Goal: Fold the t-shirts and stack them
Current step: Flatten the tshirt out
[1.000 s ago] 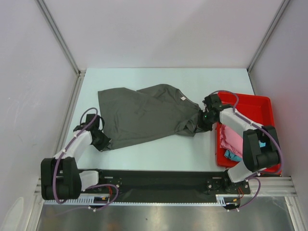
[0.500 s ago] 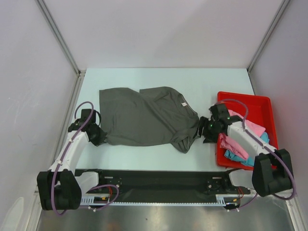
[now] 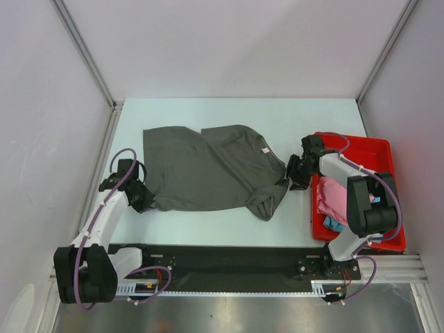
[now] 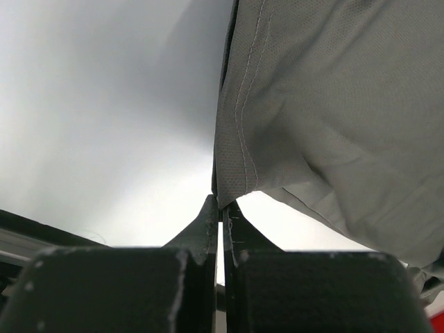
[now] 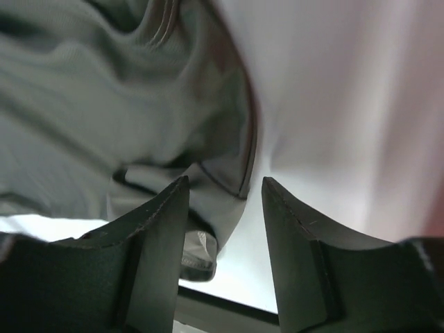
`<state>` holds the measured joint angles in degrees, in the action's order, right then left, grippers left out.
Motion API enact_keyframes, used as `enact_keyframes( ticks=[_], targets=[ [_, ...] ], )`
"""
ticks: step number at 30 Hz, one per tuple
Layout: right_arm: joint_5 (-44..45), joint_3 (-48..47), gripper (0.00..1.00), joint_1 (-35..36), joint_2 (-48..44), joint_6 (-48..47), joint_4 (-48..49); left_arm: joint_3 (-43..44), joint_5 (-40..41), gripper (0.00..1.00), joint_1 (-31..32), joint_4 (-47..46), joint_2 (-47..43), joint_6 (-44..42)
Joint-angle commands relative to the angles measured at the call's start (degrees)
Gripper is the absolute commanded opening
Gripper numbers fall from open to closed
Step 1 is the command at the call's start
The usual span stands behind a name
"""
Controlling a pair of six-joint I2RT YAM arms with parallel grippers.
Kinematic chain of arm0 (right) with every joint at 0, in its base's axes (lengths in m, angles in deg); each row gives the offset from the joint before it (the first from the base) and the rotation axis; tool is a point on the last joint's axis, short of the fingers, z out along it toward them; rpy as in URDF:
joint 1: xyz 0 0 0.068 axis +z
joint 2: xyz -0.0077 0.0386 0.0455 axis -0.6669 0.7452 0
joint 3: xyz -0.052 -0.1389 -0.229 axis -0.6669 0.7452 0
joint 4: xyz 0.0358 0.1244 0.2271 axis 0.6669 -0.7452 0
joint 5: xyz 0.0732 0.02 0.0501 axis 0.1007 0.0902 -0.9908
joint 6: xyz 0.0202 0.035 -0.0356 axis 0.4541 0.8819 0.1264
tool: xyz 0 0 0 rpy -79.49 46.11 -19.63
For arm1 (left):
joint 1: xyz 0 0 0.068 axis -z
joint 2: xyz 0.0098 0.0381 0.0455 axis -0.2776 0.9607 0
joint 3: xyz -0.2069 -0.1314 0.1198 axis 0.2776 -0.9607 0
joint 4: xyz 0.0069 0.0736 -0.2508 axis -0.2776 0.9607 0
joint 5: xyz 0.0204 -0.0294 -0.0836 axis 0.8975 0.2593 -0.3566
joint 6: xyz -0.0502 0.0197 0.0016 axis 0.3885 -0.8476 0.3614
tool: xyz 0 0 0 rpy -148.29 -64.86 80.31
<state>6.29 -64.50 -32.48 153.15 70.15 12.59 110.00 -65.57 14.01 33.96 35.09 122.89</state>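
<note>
- Charcoal t-shirt (image 3: 208, 166): lies spread across the middle of the table (image 3: 291, 118), mostly flat, collar label facing up, right end bunched into folds near the red tray (image 3: 354, 140).
- Left gripper (image 3: 141, 197): clamps the near-left corner of the charcoal t-shirt; in the wrist view, fingertips (image 4: 205, 223) press together on the stitched hem, with the cloth rising away above them.
- Right gripper (image 3: 297, 173): sits between the bunched right end of the shirt and the tray's left wall; in the wrist view, fingers (image 5: 159, 236) stand well apart, with crumpled grey cloth lying beyond the gap; cannot tell whether they touch it.
- Pink t-shirt (image 3: 330, 200): lies crumpled inside the tray, left side.
- Turquoise t-shirt (image 3: 338, 225): shows at the tray's near end, just beside the pink one, partly hidden by the right arm.
</note>
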Motion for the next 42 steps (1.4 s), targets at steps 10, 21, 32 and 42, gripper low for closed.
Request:
enact_keyframes(
  ticks=[10,21,32,42],
  targets=[
    [-10.5,-6.2,0.0,-0.6,-4.3,-4.3,-0.3,5.2,-0.2,0.0,-0.4,3.2,-4.7,-2.4],
    [-17.2,5.3,0.0,-3.3,-12.8,3.1,3.8,0.9,-3.1,0.0,-5.0,4.0,-6.4,4.5],
    [-22.5,-1.8,0.0,-4.2,-16.8,0.9,-1.4,7.8,1.5,0.0,-4.6,6.5,-9.3,1.2],
    [-17.1,-13.2,0.0,0.9,-15.6,-0.2,-3.4,18.1,-2.1,0.0,-3.9,0.9,-10.1,-3.6]
  ],
)
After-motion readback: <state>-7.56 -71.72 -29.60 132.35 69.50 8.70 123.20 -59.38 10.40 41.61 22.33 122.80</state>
